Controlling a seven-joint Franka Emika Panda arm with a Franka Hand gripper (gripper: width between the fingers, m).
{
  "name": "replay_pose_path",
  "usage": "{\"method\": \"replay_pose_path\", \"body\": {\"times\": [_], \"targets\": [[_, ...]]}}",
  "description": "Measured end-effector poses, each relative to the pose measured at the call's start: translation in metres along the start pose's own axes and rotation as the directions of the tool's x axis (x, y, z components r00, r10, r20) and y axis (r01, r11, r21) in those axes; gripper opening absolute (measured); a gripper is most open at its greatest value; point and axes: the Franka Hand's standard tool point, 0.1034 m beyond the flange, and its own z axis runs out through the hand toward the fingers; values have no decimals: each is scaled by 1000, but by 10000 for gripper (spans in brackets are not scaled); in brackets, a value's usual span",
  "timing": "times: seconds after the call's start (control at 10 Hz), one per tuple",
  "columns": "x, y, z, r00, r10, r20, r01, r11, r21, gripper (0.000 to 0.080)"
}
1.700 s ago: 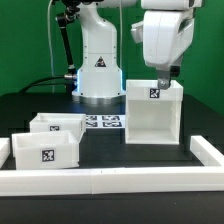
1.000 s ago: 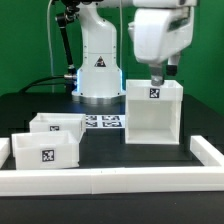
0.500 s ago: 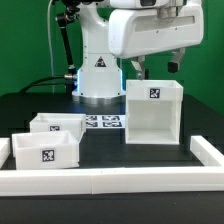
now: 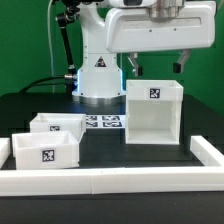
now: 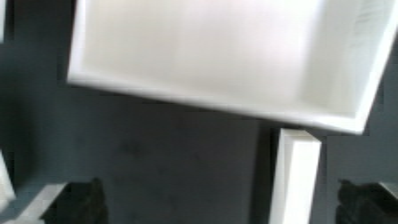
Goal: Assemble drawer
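Gripper (image 4: 158,66) fingers are spread wide apart, empty. The drawer's box shell (image 4: 152,112) stands upright, lower and just behind, apparently clear of them. Two low trays (image 4: 45,150) sit well aside, lower.

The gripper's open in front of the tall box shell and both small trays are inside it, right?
No. In the exterior view the front tray and rear tray sit on the table outside the box shell, toward the exterior view's left. The gripper is open in front of the shell, higher up.

Perhaps a warning triangle (image 4: 100,62) on robot base (image 4: 100,88)
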Motion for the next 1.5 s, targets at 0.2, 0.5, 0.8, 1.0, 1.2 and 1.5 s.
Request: {"method": "replay_pose_path", "body": {"times": [0.2, 0.5, 0.8, 1.0, 1.2, 1.5], "targets": [[-23, -21, 8, 998, 53, -16, -53, 998, -16, 650], [-39, -40, 26, 998, 43, -47, -43, 999, -13, 650], [-40, -48, 44, 997, 48, -59, -48, 999, 0, 650], [-41, -48, 47, 997, 49, -57, -49, 999, 1, 650], [-42, -47, 48, 997, 48, -57, -48, 999, 1, 506], [-42, -47, 48, 997, 46, -57, -46, 999, 1, 170]]}}
